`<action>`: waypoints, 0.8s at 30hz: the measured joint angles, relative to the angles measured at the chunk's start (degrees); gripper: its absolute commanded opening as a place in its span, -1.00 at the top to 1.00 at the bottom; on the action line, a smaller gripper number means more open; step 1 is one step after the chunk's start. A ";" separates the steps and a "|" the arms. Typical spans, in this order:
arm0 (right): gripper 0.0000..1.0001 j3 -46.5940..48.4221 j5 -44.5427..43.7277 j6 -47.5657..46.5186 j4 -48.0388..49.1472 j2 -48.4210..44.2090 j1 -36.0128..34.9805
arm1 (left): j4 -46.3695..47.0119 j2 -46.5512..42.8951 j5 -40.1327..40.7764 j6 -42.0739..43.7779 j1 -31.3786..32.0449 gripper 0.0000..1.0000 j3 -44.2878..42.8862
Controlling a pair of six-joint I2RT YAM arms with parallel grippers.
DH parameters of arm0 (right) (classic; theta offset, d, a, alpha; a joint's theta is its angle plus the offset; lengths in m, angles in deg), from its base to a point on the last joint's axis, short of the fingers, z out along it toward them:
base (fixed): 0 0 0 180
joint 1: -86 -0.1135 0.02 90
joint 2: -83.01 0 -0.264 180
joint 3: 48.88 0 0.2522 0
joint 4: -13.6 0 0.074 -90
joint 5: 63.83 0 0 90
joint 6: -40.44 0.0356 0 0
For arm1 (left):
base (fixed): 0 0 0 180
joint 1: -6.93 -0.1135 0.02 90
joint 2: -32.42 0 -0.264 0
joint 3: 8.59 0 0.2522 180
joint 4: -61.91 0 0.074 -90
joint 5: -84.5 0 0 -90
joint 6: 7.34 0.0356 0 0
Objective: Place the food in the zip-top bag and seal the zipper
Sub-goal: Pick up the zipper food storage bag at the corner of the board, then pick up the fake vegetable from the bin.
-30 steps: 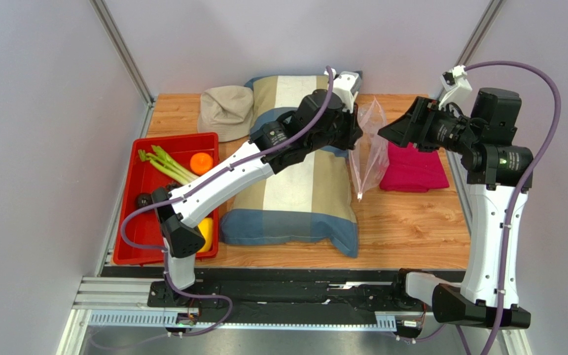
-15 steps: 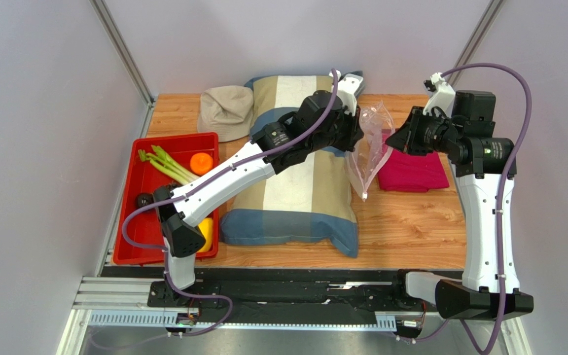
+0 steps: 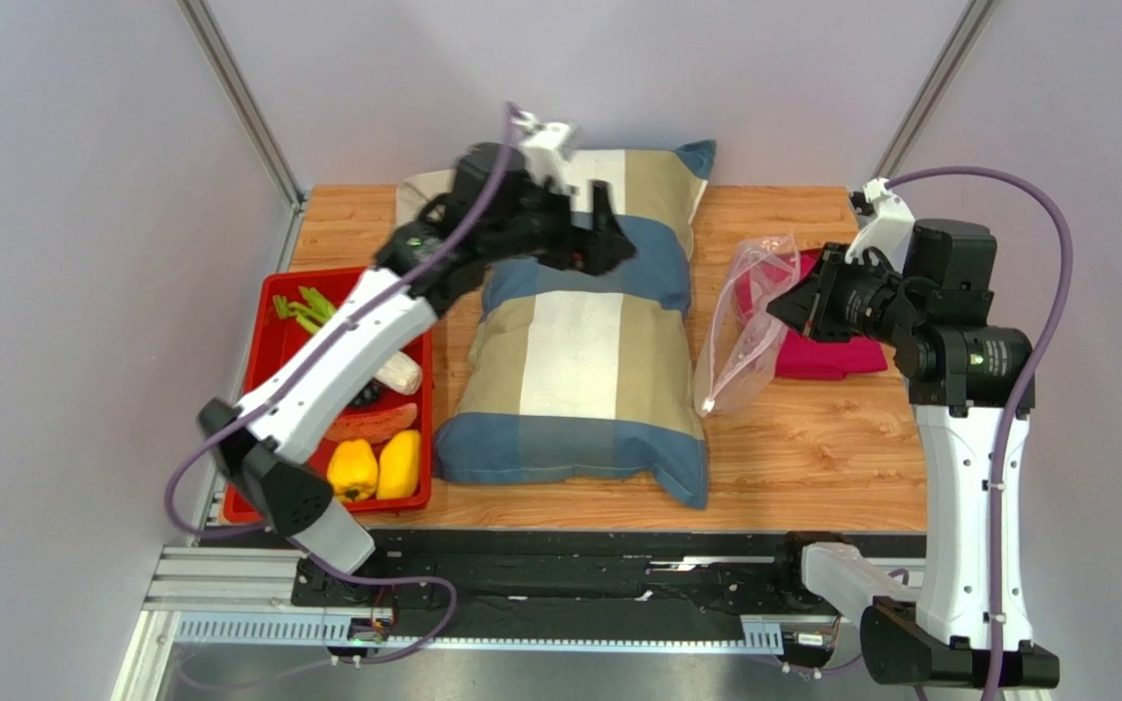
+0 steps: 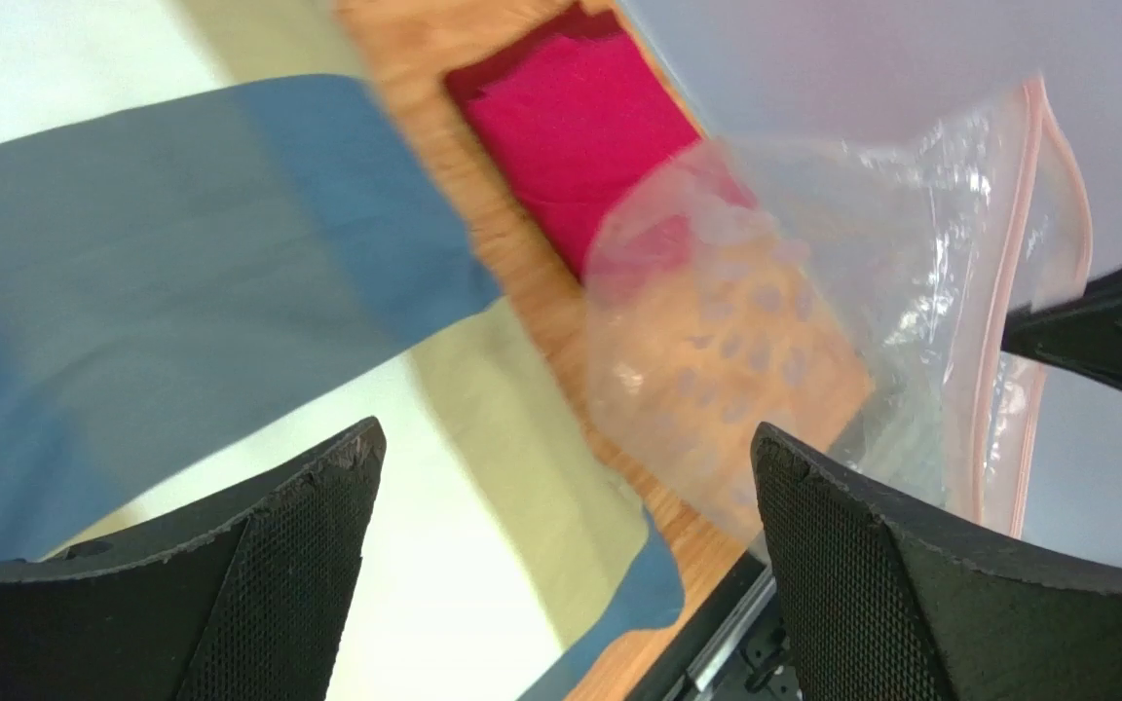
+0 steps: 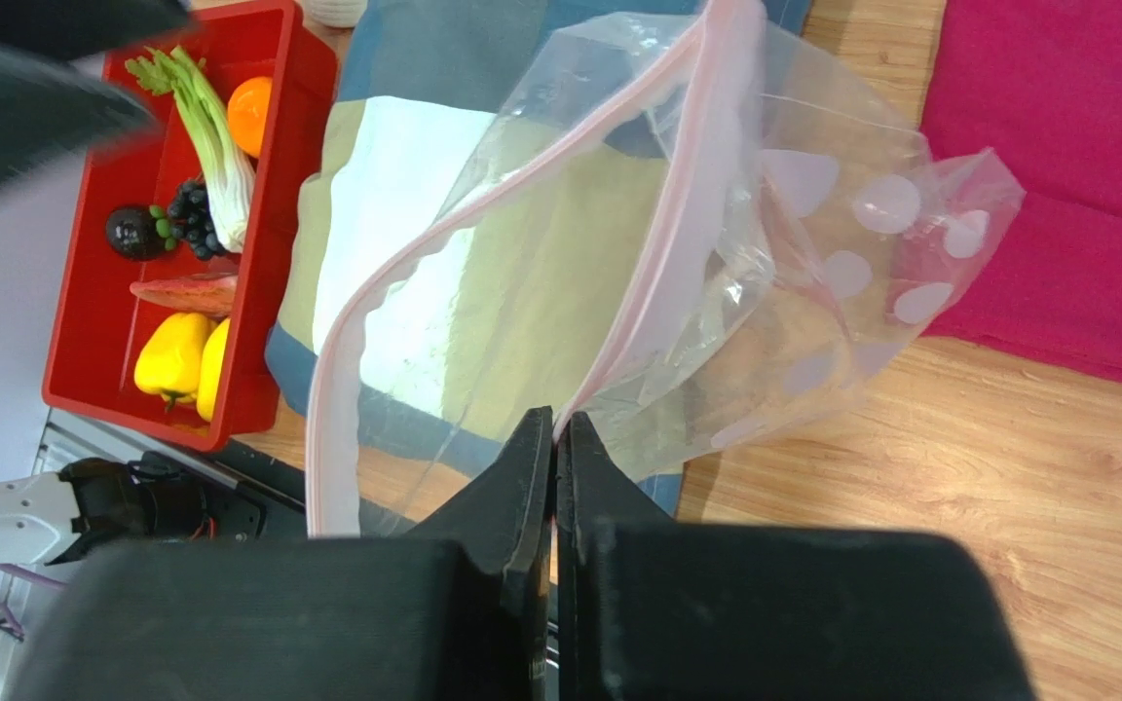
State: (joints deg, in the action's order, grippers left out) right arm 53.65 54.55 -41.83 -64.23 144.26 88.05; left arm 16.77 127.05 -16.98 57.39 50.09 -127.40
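Left gripper (image 3: 599, 243) has swung off the zip-top bag (image 3: 740, 333), fingers apart; food (image 3: 353, 468) at eight o'clock; right gripper (image 5: 554, 433) pinching zipper (image 5: 650, 241).

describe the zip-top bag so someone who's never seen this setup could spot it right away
Find the big striped pillow in the centre; just right of it, the right gripper pinches the zip-top bag by its mouth edge. Unlike the solid magenta cloth beside it, it is see-through, crinkly plastic with pale dots and a pink zipper along the mouth.

left gripper (image 4: 564, 456) spread wide, right gripper (image 5: 554, 433) pinched tight
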 measured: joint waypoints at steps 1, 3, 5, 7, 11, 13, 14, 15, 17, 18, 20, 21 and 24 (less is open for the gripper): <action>1.00 -0.35 -0.24 0.09 0.02 -0.68 0.00 | 0.20 -3.17 -0.94 -0.85 -3.06 -0.98 2.49; 1.00 -1.05 -0.61 0.44 -0.02 -1.27 0.00 | 0.39 -9.57 -2.80 -2.36 -9.84 -0.98 7.50; 1.00 -2.29 -0.90 0.87 0.04 -1.53 0.00 | 0.17 -16.00 -4.02 -3.52 -17.46 -0.98 12.24; 1.00 -3.54 -0.94 1.44 0.09 -1.22 0.00 | 0.17 -21.59 -5.09 -4.48 -25.31 -0.98 16.87; 1.00 -4.57 -1.31 2.78 0.13 -0.33 0.00 | -4.28 -28.79 -6.19 -6.38 -41.70 -0.81 22.95; 1.00 -4.57 -1.42 3.26 0.33 -0.09 0.00 | -7.26 -29.18 -5.31 -7.04 -47.87 -0.78 23.80; 1.00 -4.57 -1.44 3.43 0.44 -0.02 0.00 | -8.87 -28.74 -4.76 -7.21 -50.36 -0.79 23.91; 1.00 -4.57 -1.46 3.56 0.57 0.13 0.00 | -11.08 -27.89 -3.15 -7.56 -52.68 -0.79 23.89; 1.00 -4.66 -1.46 3.87 0.90 0.52 0.00 | -14.62 -25.51 0.13 -8.15 -55.56 -0.81 23.76; 1.00 -4.74 -1.46 4.00 1.07 0.76 0.00 | -16.00 -24.20 1.60 -8.48 -56.41 -0.82 23.76; 1.00 -4.81 -1.46 4.13 1.07 1.33 0.00 | -18.58 -20.87 5.20 -9.29 -57.59 -0.84 23.78; 1.00 -4.81 -1.44 4.17 1.07 1.44 0.00 | -19.37 -19.47 6.60 -9.53 -57.90 -0.84 23.78; 1.00 -4.83 -1.53 4.26 1.18 2.47 0.00 | -22.03 -15.17 11.34 -10.36 -58.18 -0.83 22.95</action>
State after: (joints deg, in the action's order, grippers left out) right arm 48.82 53.02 -37.57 -63.05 146.73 88.05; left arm -5.26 111.88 -5.64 47.03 -8.10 -104.45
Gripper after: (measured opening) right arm 0.011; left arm 0.921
